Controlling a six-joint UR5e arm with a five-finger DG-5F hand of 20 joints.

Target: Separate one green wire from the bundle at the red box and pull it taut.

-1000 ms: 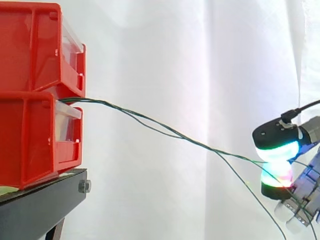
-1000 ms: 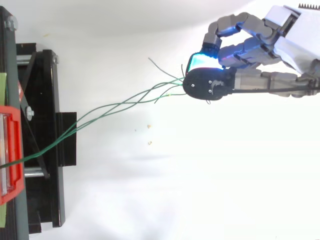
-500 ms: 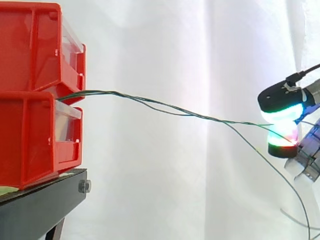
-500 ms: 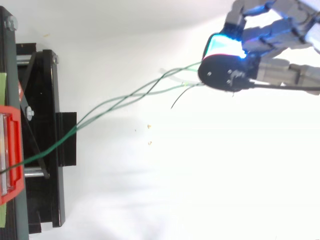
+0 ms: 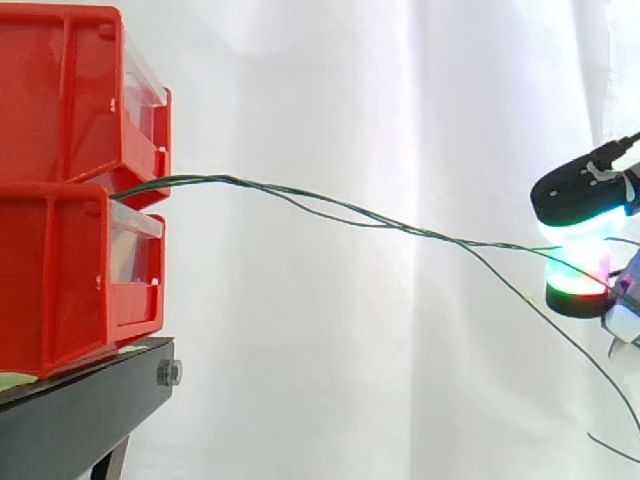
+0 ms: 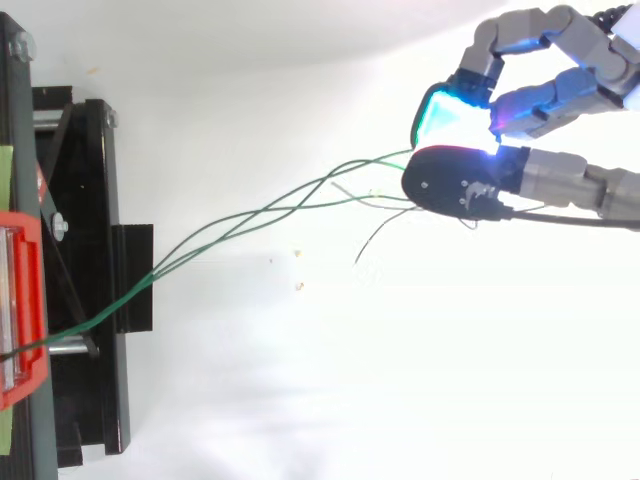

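A bundle of thin green wires (image 5: 350, 213) runs out from between the two stacked red bins (image 5: 60, 270) and stretches rightward, loosely twisted, with only a slight sag. At the right edge my hand (image 5: 585, 195) is shut on the wires, pinching them between a glowing pad above and another below. From above, the wires (image 6: 265, 212) fan from the red bin (image 6: 25, 300) to the hand (image 6: 455, 180), whose other fingers curl beyond it. One strand hangs free below the pinch (image 5: 600, 380), and loose ends (image 6: 375, 235) trail near the hand.
The bins stand on a black stand (image 5: 80, 410) at the left, also seen from above (image 6: 80, 200). A white curtain hangs behind, and a white floor lies under the wires between stand and hand.
My hand has moved right and upward, away from the bins, keeping its pinch. The wires have risen from a downward slope to a nearly level, straighter line.
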